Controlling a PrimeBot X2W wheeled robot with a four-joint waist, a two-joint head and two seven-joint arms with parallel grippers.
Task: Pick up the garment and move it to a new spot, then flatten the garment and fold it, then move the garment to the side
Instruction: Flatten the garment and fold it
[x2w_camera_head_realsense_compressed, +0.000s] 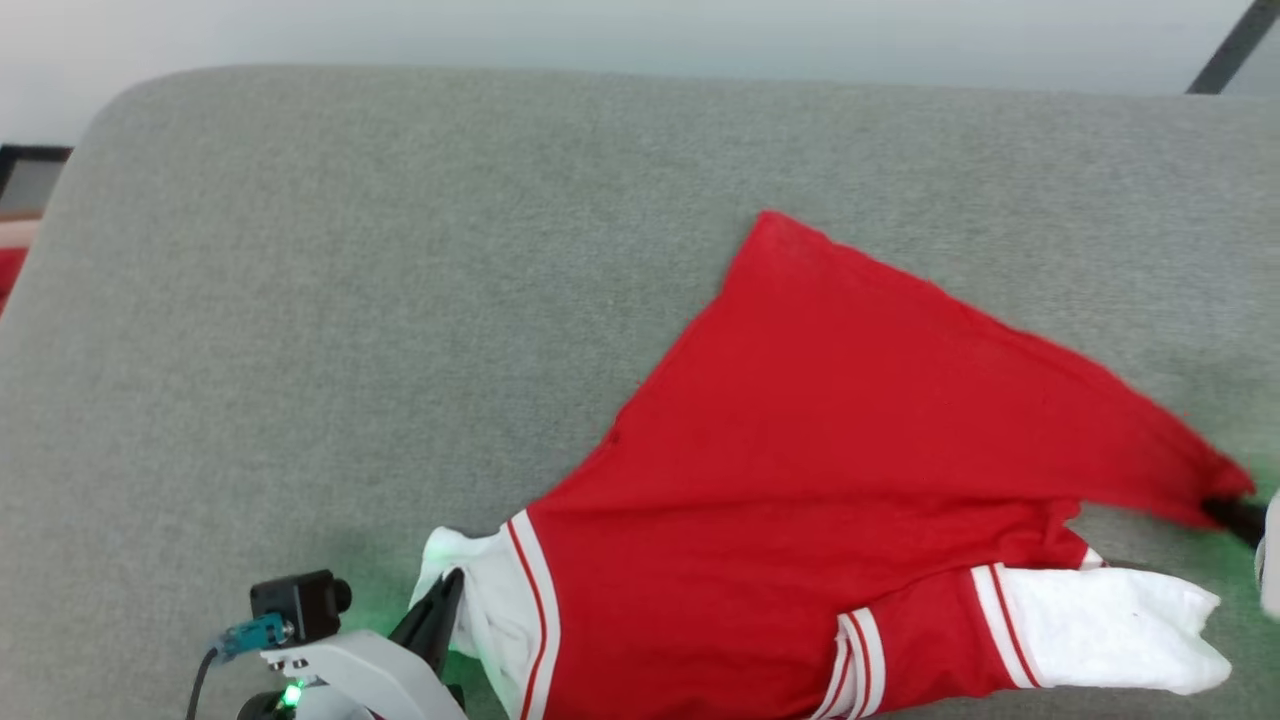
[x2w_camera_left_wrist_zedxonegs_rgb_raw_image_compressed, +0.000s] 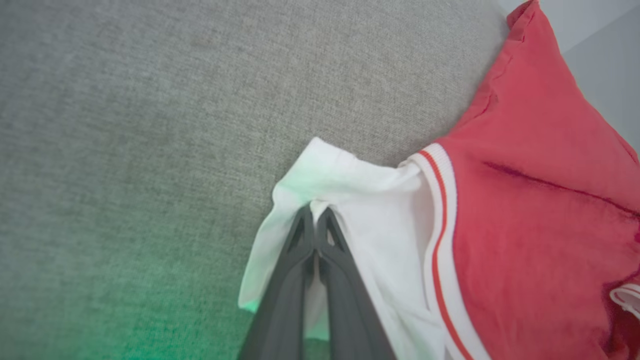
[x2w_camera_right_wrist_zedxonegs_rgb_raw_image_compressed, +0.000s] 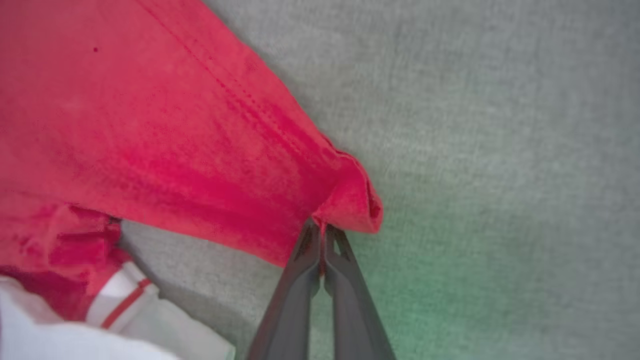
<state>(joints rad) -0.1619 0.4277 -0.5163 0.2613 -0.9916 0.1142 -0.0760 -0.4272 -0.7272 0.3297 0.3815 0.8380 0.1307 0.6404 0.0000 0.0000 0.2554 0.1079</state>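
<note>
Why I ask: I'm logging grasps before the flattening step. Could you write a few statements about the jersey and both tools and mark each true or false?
1. The left tool is shut on a white sleeve of the garment. True.
2. The right tool is open and hangs clear of the cloth. False: it is shut on a red corner of the garment.
3. The garment lies on a grey fabric surface. True.
4. The garment is folded into a neat square. False: it is unfolded and wrinkled, with one red point stretched away from the robot and a second white sleeve lying loose.
</note>
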